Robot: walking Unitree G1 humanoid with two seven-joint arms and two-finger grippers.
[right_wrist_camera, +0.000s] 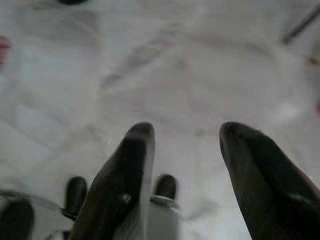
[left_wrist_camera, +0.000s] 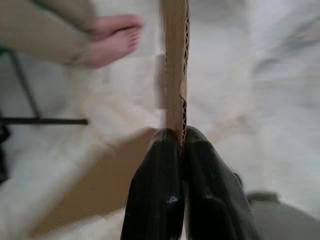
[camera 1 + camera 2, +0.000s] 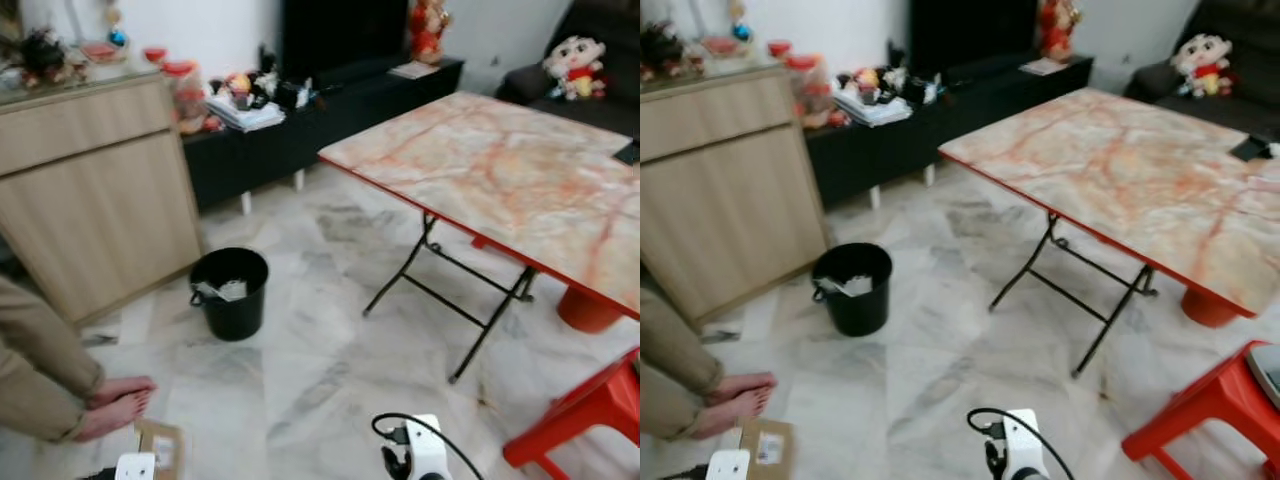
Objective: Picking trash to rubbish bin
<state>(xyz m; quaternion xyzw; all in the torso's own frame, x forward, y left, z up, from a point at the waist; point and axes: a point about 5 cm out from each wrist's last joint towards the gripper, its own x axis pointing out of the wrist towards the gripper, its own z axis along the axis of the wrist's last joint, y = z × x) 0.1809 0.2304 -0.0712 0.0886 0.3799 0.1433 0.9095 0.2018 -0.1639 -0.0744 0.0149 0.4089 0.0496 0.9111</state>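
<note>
Marble floor point(image 3: 320, 370) with grey veins spreads before the robot in the left eye view, and on it a black rubbish bin point(image 3: 230, 292) stands beside a wooden cabinet point(image 3: 95, 190), with some pale trash inside. To the right is a folding table point(image 3: 500, 170) with a marble-pattern top and a red edge, and near it a red stool point(image 3: 585, 405). A person's bare feet point(image 3: 115, 400) rest on the floor at the left. In the right eye view, a piece of cardboard point(image 3: 765, 448) shows low at the left, near the feet and well apart from the bin. In the left wrist view, the left gripper point(image 2: 181, 145) has its jaws pressed together on the edge of this cardboard, which stands upright between them. In the right wrist view, the right gripper point(image 1: 186, 150) hangs above the bare floor with its jaws apart and nothing between them.
</note>
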